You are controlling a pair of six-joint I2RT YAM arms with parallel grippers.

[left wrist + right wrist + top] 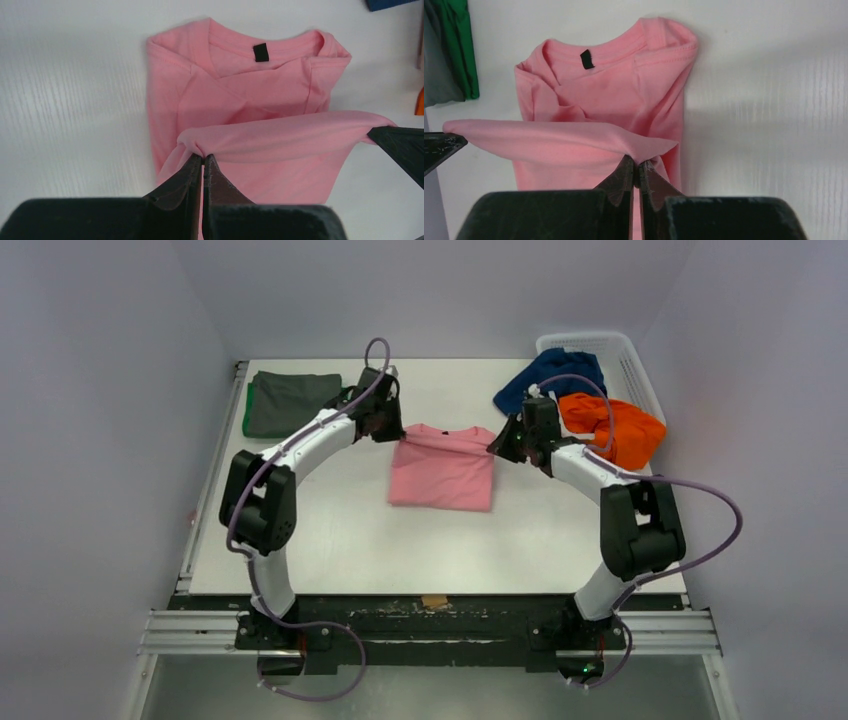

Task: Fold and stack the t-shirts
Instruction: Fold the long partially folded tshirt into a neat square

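Note:
The pink t-shirt (442, 468) lies in the middle of the table, sleeves folded in, collar at the far end. My left gripper (392, 433) is shut on its left corner (192, 146). My right gripper (500, 445) is shut on its right corner (649, 149). Both hold the hem edge lifted and stretched above the shirt's body, over its collar end. The dark grey t-shirt (290, 400) lies folded on the green t-shirt (247, 412) at the far left. The navy blue t-shirt (550, 377) and the orange t-shirt (612, 428) lie crumpled at the far right.
A white mesh basket (625, 355) stands at the far right corner, with the navy and orange shirts spilling out of it. The folded grey and green stack sits close behind my left arm.

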